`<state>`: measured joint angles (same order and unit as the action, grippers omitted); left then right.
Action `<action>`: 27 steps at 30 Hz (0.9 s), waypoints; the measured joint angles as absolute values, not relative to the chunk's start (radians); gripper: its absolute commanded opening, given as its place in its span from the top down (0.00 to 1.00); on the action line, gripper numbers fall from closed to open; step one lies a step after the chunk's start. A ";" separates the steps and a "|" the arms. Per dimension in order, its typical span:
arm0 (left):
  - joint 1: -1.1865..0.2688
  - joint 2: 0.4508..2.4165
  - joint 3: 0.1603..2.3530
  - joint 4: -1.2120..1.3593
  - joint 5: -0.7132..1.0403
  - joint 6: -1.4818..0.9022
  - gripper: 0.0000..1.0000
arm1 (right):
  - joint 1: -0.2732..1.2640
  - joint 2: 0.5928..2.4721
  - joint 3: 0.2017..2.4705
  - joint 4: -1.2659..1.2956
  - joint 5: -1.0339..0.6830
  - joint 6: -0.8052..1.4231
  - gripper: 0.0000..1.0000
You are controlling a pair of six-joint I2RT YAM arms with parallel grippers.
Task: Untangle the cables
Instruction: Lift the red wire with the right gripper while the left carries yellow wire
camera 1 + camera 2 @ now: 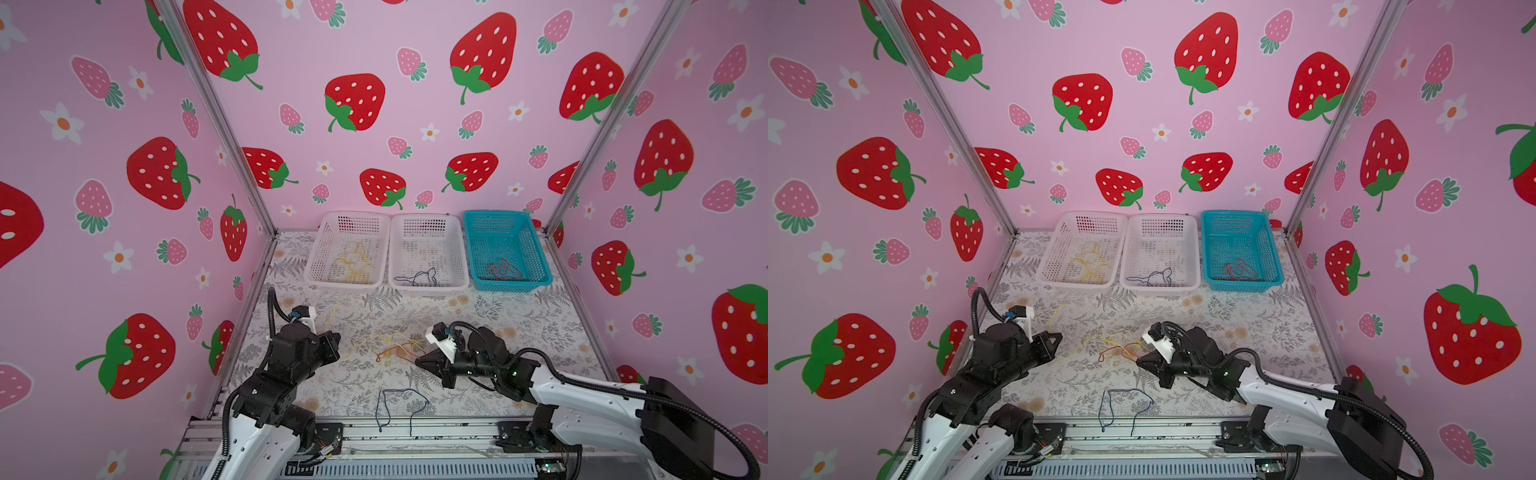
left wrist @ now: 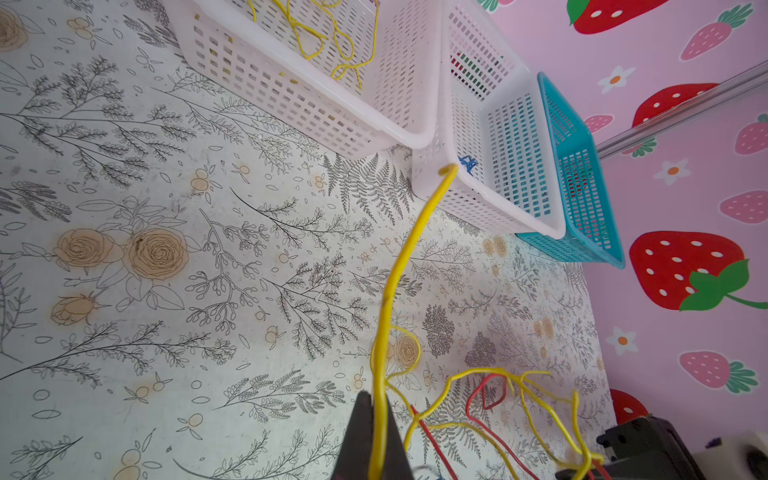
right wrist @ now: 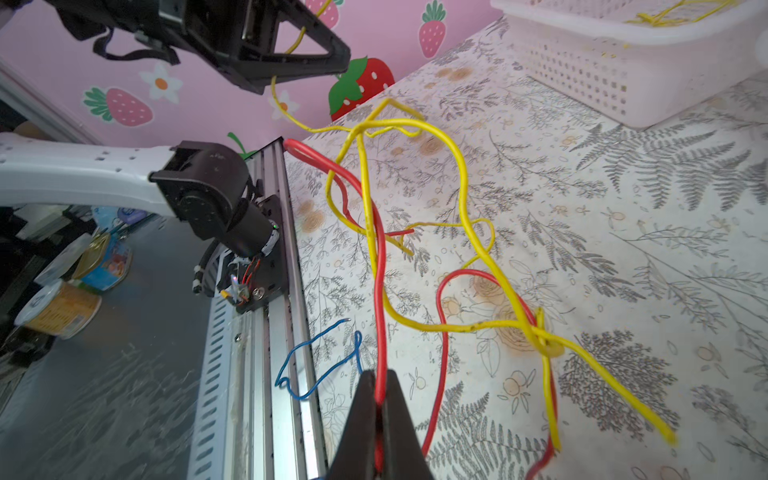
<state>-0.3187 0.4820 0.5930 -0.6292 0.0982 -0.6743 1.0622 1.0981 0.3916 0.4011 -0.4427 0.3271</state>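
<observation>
**Inspector:** State of the fingers?

**Arm:** My left fingers [image 2: 356, 440] are pinched tight on a yellow cable [image 2: 409, 245]. Only their tips show, as the frame edge cuts off the rest. My right fingers [image 3: 360, 419] are clamped on a red cable [image 3: 379, 266]. In both top views each grip is too small to confirm.

**Inspector:** Cable positions, taken from the middle white basket [image 1: 428, 287]?

**Arm:** The tangle [image 1: 390, 340] hangs over the counter [image 1: 519, 332] in front of that basket, well apart from it, with yellow and red strands crossing. A yellow knot [image 3: 544, 336] is visible, but I cannot tell how many yellow cables it joins. Part of the red one runs out of frame. A blue cable [image 1: 399, 390] lies separate, farther from the basket than the tangle, with its ends over the metal rail [image 1: 415, 432]. Inside the basket is a dark cable [image 1: 415, 278]. The white basket [image 1: 345, 285] just beside it on the left holds yellow ones [image 1: 353, 262]. The teal basket [image 1: 513, 286] on its right holds red ones [image 1: 503, 269]. I cannot make out counts in any of the baskets.
</observation>
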 measured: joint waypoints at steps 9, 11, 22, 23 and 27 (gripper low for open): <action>-0.291 0.536 0.741 -0.669 0.020 -0.596 1.00 | 1.106 1.178 0.399 0.303 -0.349 0.333 1.00; -0.285 0.530 0.783 -0.673 -0.002 -0.580 1.00 | 1.106 1.179 0.399 0.289 -0.288 0.349 1.00; -0.279 0.530 1.106 -0.743 -0.081 -0.492 1.00 | 1.070 1.262 0.357 0.261 -0.106 0.459 1.00; -0.279 0.532 1.139 -0.748 -0.095 -0.479 1.00 | 1.057 1.254 0.342 0.262 -0.099 0.471 1.00; -0.279 0.533 1.236 -0.778 -0.131 -0.436 1.00 | 0.997 1.198 0.291 0.266 -0.083 0.502 1.00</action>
